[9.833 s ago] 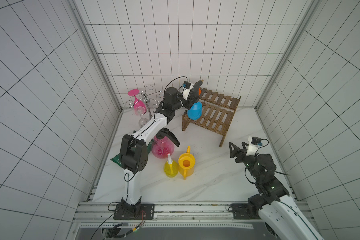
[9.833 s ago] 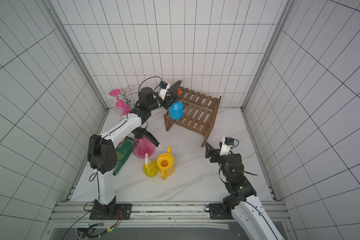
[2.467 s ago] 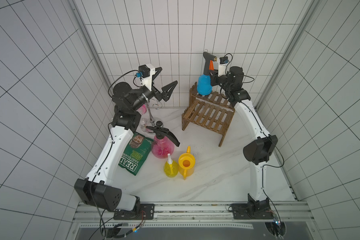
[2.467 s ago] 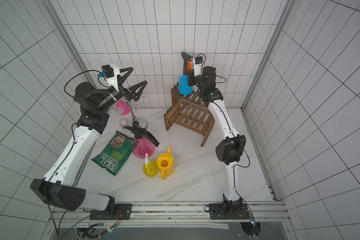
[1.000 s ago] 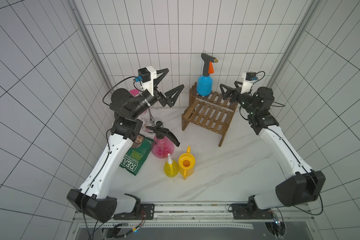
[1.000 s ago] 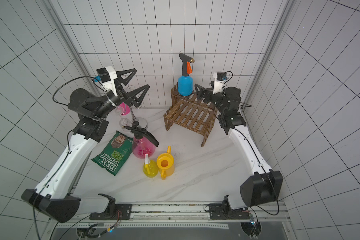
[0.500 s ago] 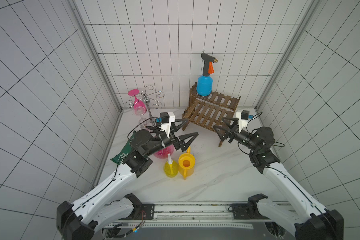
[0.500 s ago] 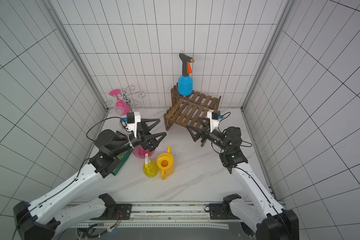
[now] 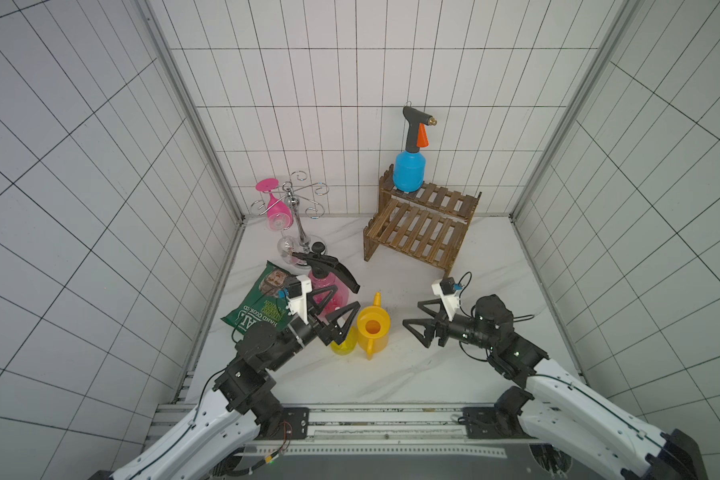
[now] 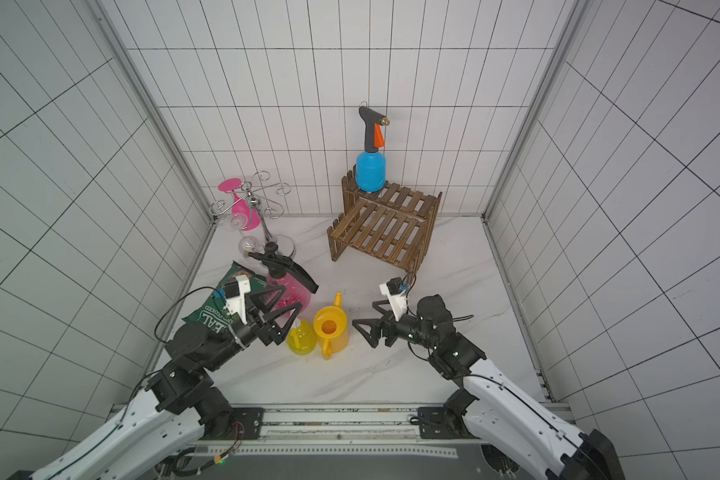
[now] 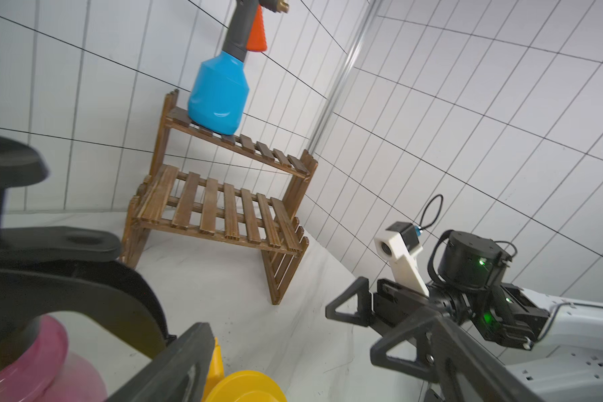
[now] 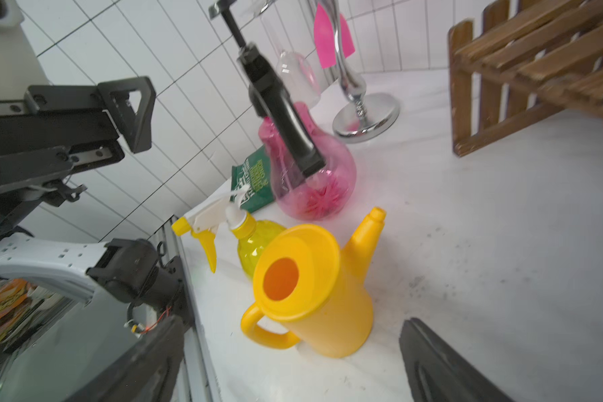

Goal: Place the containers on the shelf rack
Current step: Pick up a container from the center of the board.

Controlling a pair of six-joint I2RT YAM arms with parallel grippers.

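- Hovering wide open and empty, your left gripper [image 9: 345, 299] and right gripper [image 9: 411, 313] flank the watering can [image 9: 374, 328].
- Blue bottle [image 9: 409, 174] tops the shelf rack [image 9: 416, 232]; pink sprayer [image 12: 314, 188] and yellow spray bottle [image 9: 344, 347] crowd the can.
- Clip a crowded neighbour and it could topple.

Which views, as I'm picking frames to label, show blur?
Left wrist view: the pink sprayer close to the lens is out of focus, the shelf rack sharp. Right wrist view: the rack is blurred, the watering can crisp. Both top views: sharp.
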